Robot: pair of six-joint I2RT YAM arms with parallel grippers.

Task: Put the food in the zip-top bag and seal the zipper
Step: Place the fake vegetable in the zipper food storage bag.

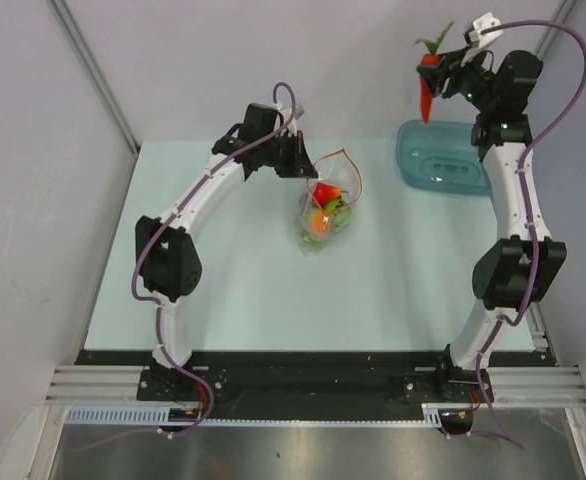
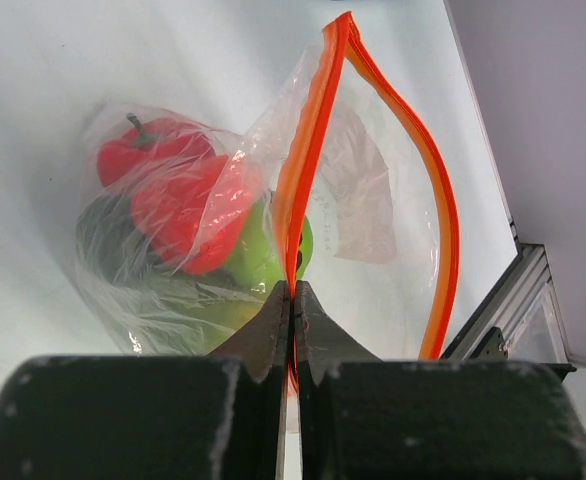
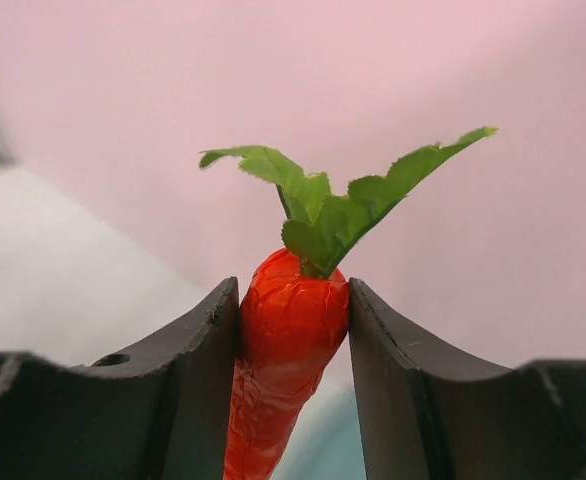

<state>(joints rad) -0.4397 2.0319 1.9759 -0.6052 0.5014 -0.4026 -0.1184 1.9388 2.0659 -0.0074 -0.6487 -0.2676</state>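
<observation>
place: robot lab cell | walls: plain white panels (image 1: 33, 150) boxing the tabletop (image 1: 253, 300) | near edge: aluminium rail (image 1: 98, 382), 2 bolted arms (image 1: 188, 215)

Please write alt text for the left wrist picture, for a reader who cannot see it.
The left gripper pinches one red-orange zipper strip of a clear zip-top bag, whose mouth gapes open. Inside, red toy pieces and a green one lie bunched at the bottom, over a white table.

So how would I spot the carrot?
Find the teal tray at the table's far right. Near it, the right gripper holds the carrot up in the air. It alone has a green leafy top, and it alone is outside the bag.
</observation>
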